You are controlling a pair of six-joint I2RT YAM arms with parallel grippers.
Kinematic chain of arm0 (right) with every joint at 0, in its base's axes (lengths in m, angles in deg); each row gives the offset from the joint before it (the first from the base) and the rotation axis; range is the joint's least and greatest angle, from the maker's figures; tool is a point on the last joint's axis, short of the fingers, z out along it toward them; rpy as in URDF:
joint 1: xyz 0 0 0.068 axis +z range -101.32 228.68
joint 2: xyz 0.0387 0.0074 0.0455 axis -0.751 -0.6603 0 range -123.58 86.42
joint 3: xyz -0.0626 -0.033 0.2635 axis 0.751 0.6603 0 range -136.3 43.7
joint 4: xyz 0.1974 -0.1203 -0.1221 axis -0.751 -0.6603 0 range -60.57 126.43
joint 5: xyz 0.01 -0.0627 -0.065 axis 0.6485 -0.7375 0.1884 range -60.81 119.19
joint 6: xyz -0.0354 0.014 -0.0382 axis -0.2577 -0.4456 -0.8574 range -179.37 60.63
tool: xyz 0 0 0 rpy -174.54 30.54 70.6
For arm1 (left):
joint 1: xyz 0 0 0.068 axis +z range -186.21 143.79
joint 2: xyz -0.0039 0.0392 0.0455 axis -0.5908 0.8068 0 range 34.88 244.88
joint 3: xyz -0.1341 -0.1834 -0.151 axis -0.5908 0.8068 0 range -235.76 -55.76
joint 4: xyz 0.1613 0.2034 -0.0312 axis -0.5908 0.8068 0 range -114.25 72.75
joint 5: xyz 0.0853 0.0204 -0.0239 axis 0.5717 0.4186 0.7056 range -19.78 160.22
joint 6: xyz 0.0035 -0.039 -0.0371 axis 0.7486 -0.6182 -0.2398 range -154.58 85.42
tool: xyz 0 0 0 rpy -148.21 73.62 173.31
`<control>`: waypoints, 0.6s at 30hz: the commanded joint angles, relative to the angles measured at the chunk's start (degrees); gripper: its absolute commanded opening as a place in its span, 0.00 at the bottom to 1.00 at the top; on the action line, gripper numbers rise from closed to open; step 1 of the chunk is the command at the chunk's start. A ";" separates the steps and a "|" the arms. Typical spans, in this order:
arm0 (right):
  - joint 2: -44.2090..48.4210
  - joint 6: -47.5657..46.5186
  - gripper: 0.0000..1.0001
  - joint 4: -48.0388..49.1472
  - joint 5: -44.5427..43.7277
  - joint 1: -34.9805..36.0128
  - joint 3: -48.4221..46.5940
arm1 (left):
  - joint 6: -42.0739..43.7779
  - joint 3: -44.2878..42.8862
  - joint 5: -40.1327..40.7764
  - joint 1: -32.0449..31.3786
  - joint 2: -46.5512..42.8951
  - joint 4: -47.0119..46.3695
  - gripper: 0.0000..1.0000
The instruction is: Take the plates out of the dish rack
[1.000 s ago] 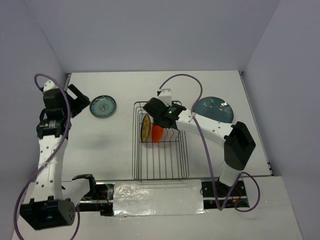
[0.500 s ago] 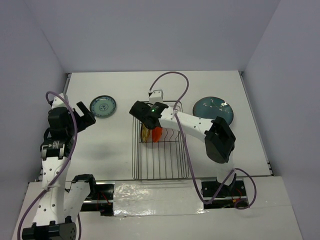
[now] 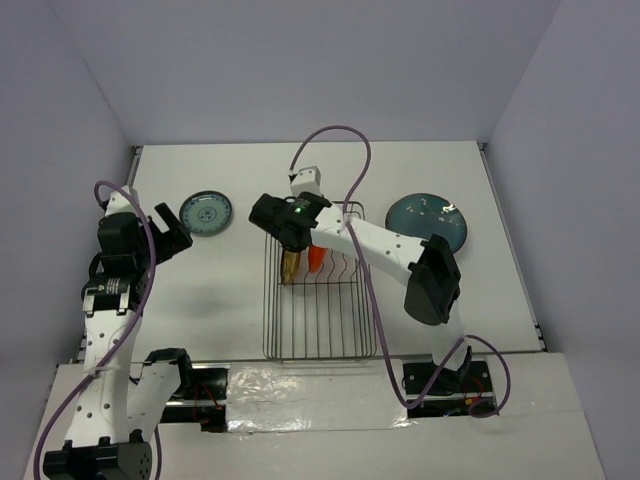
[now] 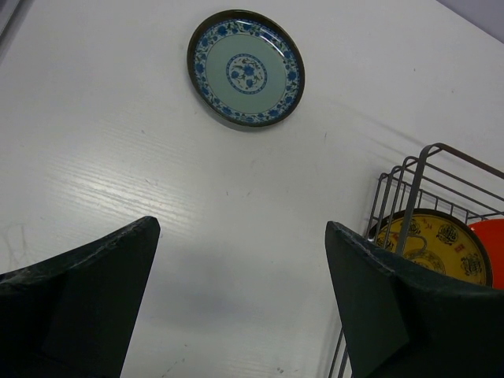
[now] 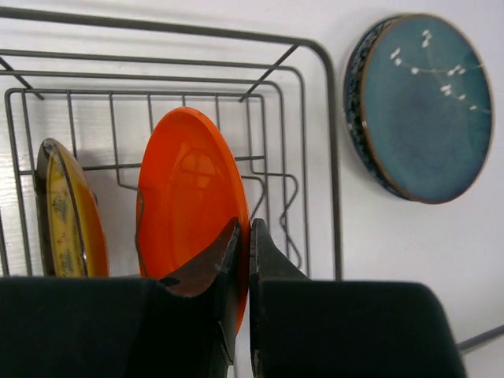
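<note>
— White counter (image 3: 225, 300), pale walls (image 3: 300, 70) on three sides. From above, what sits where?

— Mid-frame is the dish rack (image 3: 320, 310), its long side running top to bottom. At its upper end the yellow plate (image 3: 290, 268) and the orange plate (image 3: 316, 258) stand on edge. The right arm (image 3: 390, 245) bends over them; the left arm (image 3: 110, 300) hangs at the left edge. Two plates lie flat on the counter: the blue patterned plate (image 3: 206, 213) upper left, the teal plate (image 3: 428, 222) at right.

— Left wrist view?

— Left jaws released, wide apart, nothing between them. The blue patterned plate is at top centre, the dish rack at lower right, well apart from them.

— Right wrist view?

— Right jaws drawn to a slit at bottom centre, with the orange plate's lower right rim running into it. I read that as grasping the rim. The plate's face lies up and left of them, its long axis top to bottom in the frame. The yellow plate is just beside it at left.

— So the move?

— The right arm's job, I'd judge: lift along the plate's own plane, up out of the dish rack, clear of the yellow plate.
</note>
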 commanded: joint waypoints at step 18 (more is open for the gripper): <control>29.24 -21.72 0.01 13.91 6.71 6.10 4.22 | -9.61 -5.77 -48.78 -10.35 3.68 -23.39 1.00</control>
